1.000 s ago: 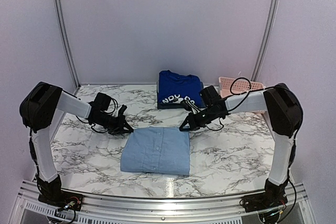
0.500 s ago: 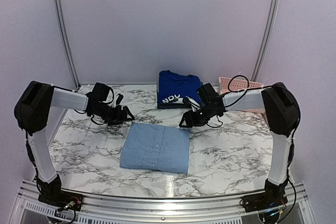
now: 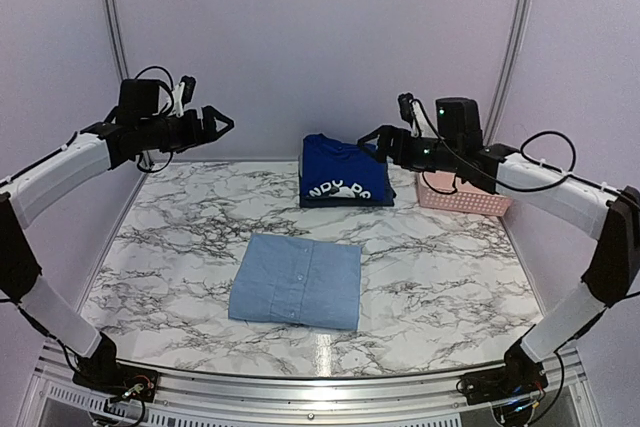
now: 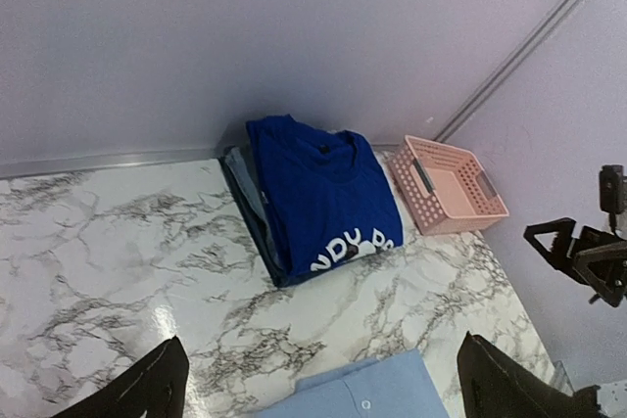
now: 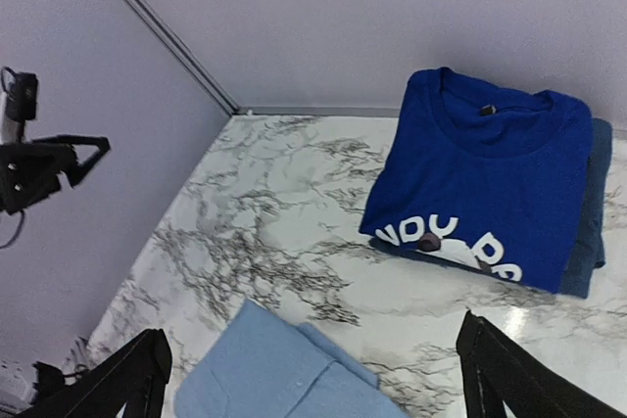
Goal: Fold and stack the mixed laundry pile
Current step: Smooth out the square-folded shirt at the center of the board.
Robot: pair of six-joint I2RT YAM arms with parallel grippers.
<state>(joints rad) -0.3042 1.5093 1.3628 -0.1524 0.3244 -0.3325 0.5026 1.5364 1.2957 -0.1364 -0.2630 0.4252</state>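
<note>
The folded light-blue collared shirt (image 3: 297,282) lies flat as a neat rectangle on the near middle of the white, grey-veined marble-patterned table (image 3: 450,277), apart from everything else. Well behind it, against the back wall, the folded royal-blue T-shirt (image 3: 343,172) tops a low stack of darker blue folded pieces (image 4: 250,198). The pink plastic lattice basket (image 3: 460,192) stands just to the stack's right. The left gripper (image 3: 220,123) and the right gripper (image 3: 368,139) hang high above the table's middle, each with its fingers spread wide and nothing between them.

The likely remaining step is carrying the light-blue shirt onto the stack. Pinching only one edge would probably let the folds fall open in the air. Setting it down off-centre could push the T-shirt askew or toward the basket.

The T-shirt's white lettering reads "NDY", then a letter or two cut off by the fold. No brand or label is legible.
</note>
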